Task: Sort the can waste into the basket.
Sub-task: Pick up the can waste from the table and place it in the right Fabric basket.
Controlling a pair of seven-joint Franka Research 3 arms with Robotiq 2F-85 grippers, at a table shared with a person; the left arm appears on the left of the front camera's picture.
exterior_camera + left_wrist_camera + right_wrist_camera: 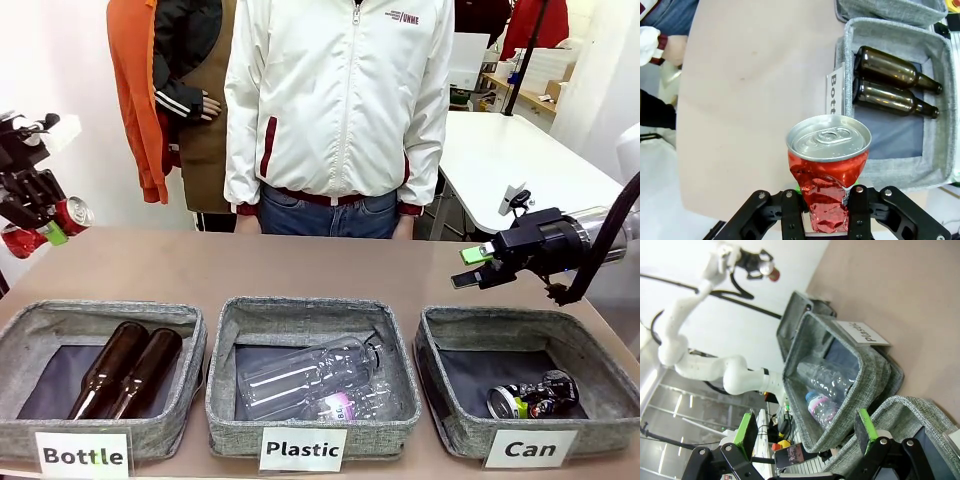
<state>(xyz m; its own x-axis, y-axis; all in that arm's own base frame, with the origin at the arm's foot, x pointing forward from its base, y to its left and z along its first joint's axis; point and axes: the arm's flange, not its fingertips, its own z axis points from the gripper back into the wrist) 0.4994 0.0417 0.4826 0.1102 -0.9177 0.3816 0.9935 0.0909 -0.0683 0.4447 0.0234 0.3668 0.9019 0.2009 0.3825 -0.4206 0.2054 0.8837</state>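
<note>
Your left gripper (pixel 45 222) was raised at the far left edge of the worktop (pixel 300 265), well above the surface, with its jaws clenched on the crushed red can (pixel 62 218). From the left wrist camera you could see that can (pixel 828 170) pinched low on its crumpled body between the fingers (pixel 792 212), its silver top and pull tab facing the lens. Below and beyond it lay the basket labelled "Bottle" (pixel 890 165), with two brown glass bottles (pixel 895 82) side by side on its dark floor.

Your right gripper (pixel 478 266) hung over the right side of the worktop, above the far rim of the basket labelled "Can" (pixel 450 420). Its jaws were released and apart, with nothing between the green pads (pixel 866 430). The dark can with colourful print (pixel 535 394) already lay on its side in that basket, near the front right corner.

The middle basket labelled "Plastic" (pixel 225 400) held clear plastic bottles (pixel 310 378), one with a pink label. A person in a white jacket (pixel 340 100) stood at the far side of the worktop, arms down.
</note>
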